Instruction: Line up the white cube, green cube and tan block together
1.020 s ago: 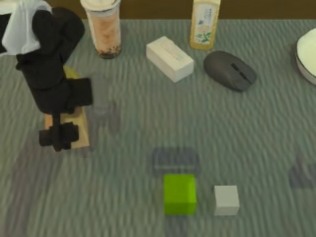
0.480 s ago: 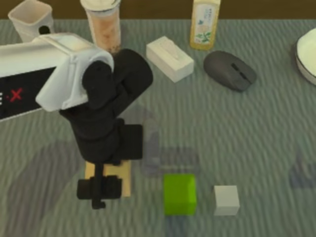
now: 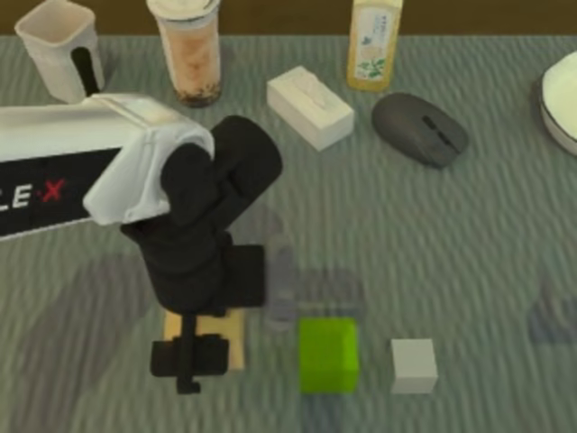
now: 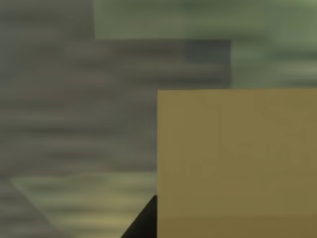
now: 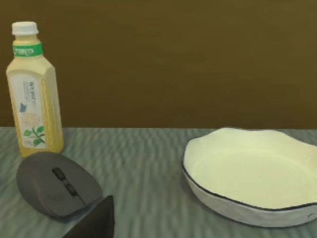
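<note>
Left arm lettered "LE X".
Its jaws gripped the tan block, carried closer to the green cube.

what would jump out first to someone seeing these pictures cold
The big black-and-white left arm reaching in from the table's left, its left pincer gripping the tan block near the front edge. Next, the bright green cube just right of that block, apart from it, with the small white cube further right in a rough row. The right pincer is not in the top view.
</note>
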